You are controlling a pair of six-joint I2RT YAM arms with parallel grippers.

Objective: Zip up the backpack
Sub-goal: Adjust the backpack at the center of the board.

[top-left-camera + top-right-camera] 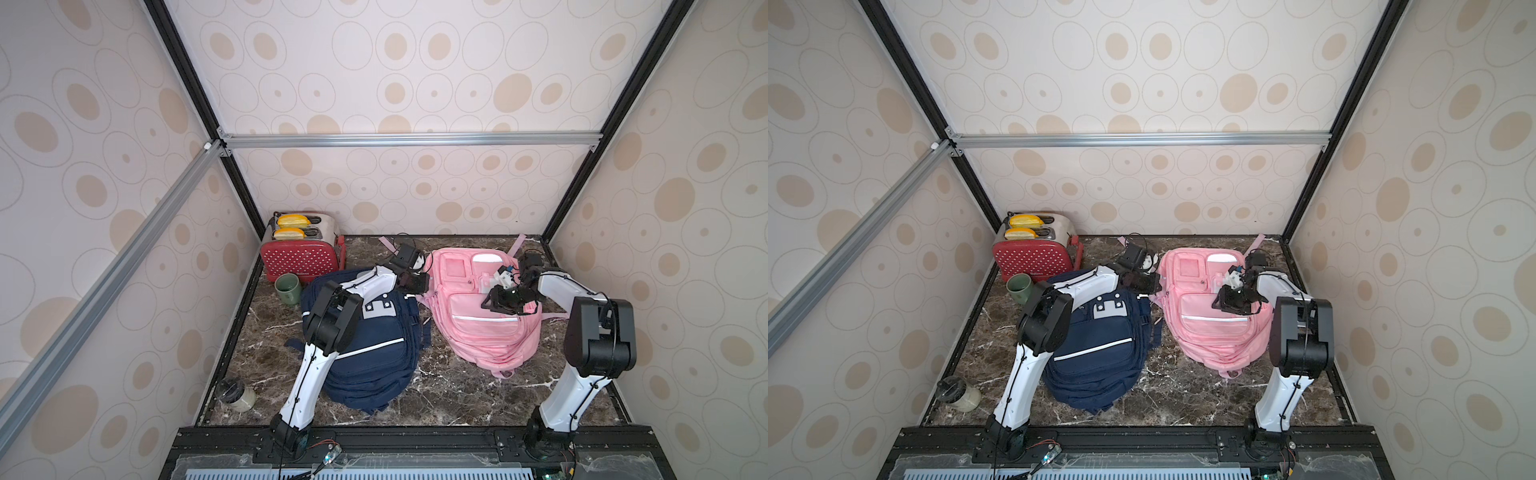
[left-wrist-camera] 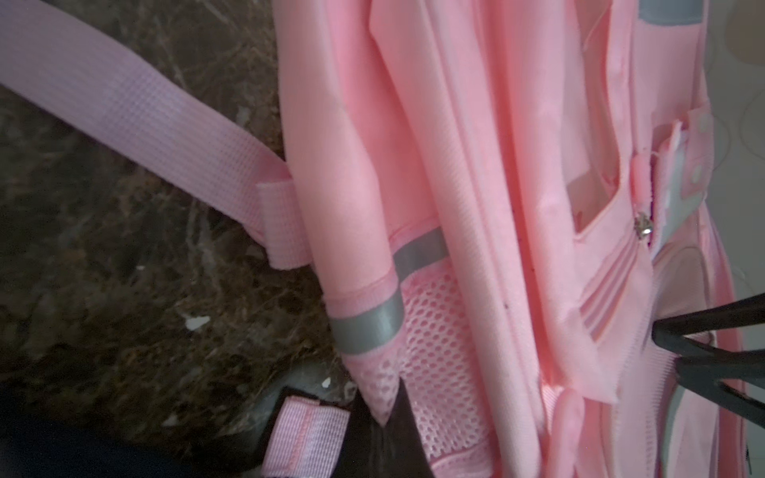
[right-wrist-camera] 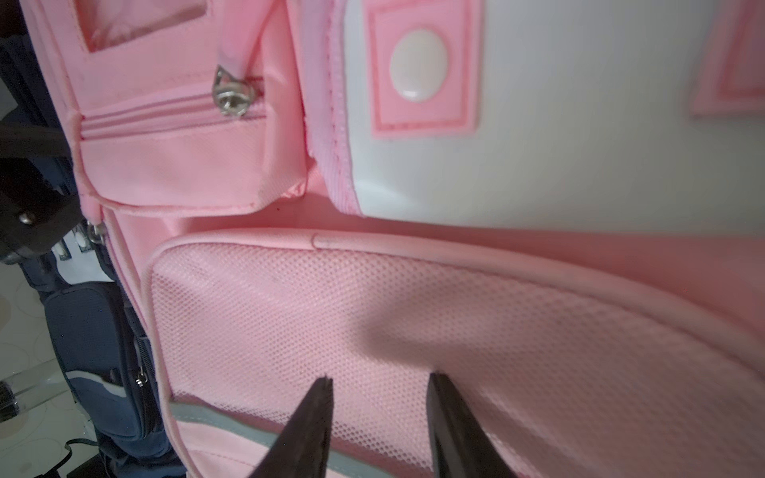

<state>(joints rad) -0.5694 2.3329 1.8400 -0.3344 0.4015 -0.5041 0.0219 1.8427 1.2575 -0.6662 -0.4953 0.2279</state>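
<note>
The pink backpack (image 1: pixel 478 332) lies flat on the marble tabletop (image 1: pixel 436 395), right of the navy backpack (image 1: pixel 374 357), and the right gripper (image 3: pixel 378 378) hangs over its front mesh pocket (image 3: pixel 331 310) with jaws apart (fingertips close to the mesh). Just beyond, the left gripper (image 1: pixel 419 286) sits at the pink bag's left edge by the mesh side pocket (image 2: pixel 439 331), jaws together; whether they pinch fabric I cannot tell. Both arms reach forward with elbows raised and wrists bent down, the left crossing above the navy bag.
</note>
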